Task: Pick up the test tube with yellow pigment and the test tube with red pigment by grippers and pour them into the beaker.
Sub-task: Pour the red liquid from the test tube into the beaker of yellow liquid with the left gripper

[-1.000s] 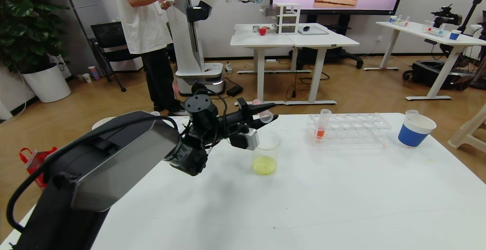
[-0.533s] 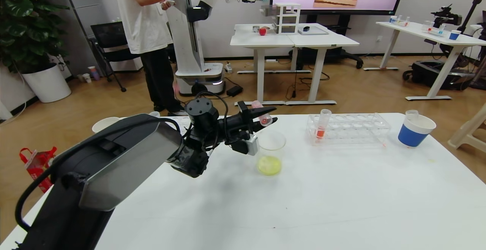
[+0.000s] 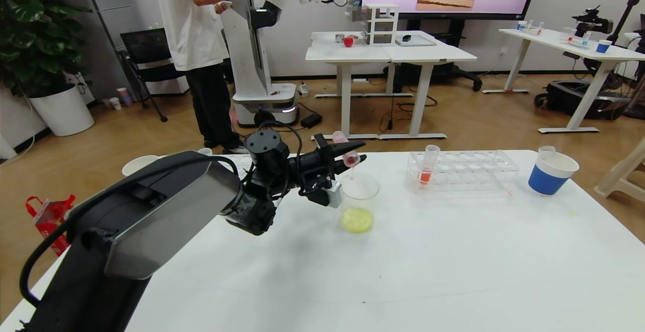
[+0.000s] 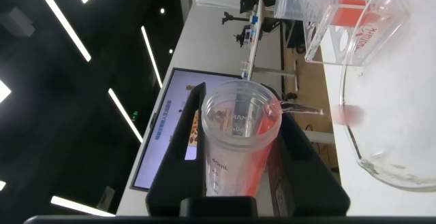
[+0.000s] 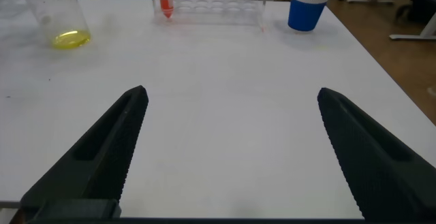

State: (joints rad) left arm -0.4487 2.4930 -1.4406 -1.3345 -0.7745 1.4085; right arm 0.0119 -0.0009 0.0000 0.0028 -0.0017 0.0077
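My left gripper is shut on a test tube with red pigment, tipped mouth-down over the beaker. A thin red stream falls from its rim into the beaker, which holds yellow liquid at the bottom. In the left wrist view the tube sits between the black fingers, red liquid running along its wall, the beaker rim beside it. A second red tube stands in the clear rack. The yellow tube is not in view. My right gripper is open and empty above the table.
A blue-and-white paper cup stands right of the rack, also in the right wrist view. Another paper cup rim shows behind my left arm. A person and another robot stand beyond the table's far edge.
My left gripper has tilted the red tube further over the beaker, and red liquid now runs from its mouth. The beaker shifted slightly right between the earliest frame and now.
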